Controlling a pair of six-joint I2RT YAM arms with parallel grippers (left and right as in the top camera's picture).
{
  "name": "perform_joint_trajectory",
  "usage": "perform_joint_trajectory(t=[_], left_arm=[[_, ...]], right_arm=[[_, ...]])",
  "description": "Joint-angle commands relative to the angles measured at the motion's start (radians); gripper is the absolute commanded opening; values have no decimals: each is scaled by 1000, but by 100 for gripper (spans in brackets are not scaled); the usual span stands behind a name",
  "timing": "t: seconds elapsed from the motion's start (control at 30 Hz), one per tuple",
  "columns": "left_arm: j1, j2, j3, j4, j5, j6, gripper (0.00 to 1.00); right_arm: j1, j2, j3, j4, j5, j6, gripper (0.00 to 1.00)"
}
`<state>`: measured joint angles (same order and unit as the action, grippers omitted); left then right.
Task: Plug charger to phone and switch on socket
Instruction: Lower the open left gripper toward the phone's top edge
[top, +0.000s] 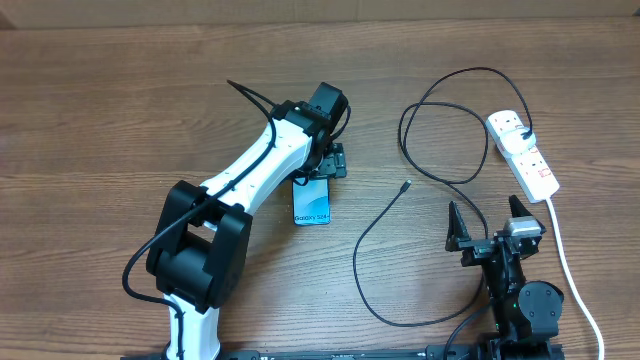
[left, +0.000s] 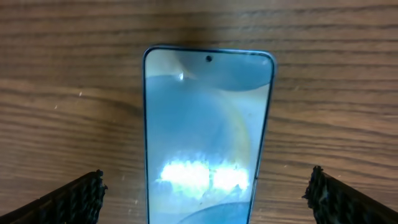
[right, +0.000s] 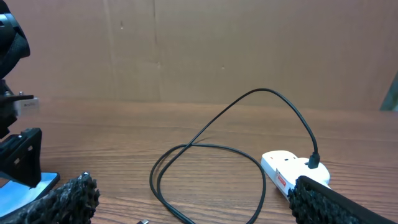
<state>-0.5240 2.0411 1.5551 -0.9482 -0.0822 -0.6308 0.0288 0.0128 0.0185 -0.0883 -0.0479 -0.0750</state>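
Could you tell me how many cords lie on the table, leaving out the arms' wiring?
2: a black charger cable looping from the power strip toward the middle, and the strip's white cord running down the right side.

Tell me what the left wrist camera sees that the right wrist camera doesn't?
Only the left wrist view shows the phone up close, its screen and tiny camera hole, between the fingers of the open left end effector. Only the right wrist view shows the charger looping to the socket, plugged in there. Both show the wooden table and the phone, though the right wrist view catches just its corner.
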Motion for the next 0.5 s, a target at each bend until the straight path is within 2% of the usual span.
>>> perform_joint_trajectory(t=[0.0, 0.23, 0.37, 0.47], left_arm=[[-7, 19, -6, 3, 17, 37, 100], [13, 116, 92, -114, 106, 92, 100], [7, 204, 208, -219, 93, 115, 100], [6, 227, 235, -224, 90, 111, 100]], right_arm=[[7, -10, -11, 6, 2, -1, 100], [7, -10, -11, 6, 2, -1, 100], [6, -10, -11, 6, 2, -1, 100], [7, -10, -11, 6, 2, -1, 100]])
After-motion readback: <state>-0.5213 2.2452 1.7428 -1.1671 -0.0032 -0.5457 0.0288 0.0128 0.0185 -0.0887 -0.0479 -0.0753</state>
